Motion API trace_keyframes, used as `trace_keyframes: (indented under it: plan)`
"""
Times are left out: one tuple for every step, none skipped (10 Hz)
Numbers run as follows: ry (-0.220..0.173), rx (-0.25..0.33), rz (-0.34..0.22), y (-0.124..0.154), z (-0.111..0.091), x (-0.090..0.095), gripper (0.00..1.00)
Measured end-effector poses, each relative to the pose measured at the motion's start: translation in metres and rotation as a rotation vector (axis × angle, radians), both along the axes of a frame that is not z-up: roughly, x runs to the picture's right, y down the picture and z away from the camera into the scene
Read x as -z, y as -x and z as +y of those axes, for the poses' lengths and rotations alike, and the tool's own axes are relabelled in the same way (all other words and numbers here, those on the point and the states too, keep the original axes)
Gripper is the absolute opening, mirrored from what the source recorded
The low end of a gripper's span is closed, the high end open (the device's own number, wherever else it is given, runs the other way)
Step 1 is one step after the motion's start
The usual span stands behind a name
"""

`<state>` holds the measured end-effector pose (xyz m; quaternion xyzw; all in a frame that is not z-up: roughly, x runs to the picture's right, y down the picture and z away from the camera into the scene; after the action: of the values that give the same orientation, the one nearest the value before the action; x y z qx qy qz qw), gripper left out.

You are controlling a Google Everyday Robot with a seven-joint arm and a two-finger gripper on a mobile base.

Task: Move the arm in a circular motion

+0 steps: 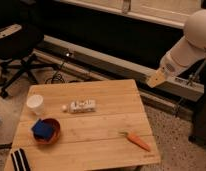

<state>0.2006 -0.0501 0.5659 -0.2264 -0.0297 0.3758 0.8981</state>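
The thick white arm [188,47] is slanting down from above and right of its gripper [157,79], which is pointing down-left.

Shows a thick, smooth white arm [193,42] at the far right, built of rounded, bulging segments, widest by the top edge. Tapers through a shorter white section. Ends in the gripper [157,80], a small flat tan wedge, left of and nearer than the rest.
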Motion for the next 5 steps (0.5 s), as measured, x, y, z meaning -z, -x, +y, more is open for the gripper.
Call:
trace_keyframes:
  plan:
    - [-0.005, 0.017, -0.038, 0.018, -0.008, 0.0, 0.51]
    - [-0.008, 0.022, -0.074, 0.033, -0.016, -0.003, 0.51]
    - [-0.015, 0.022, -0.117, 0.049, -0.028, -0.01, 0.51]
    - [-0.026, 0.041, -0.18, 0.074, -0.043, -0.019, 0.51]
    - [-0.034, 0.067, -0.231, 0.095, -0.053, -0.026, 0.51]
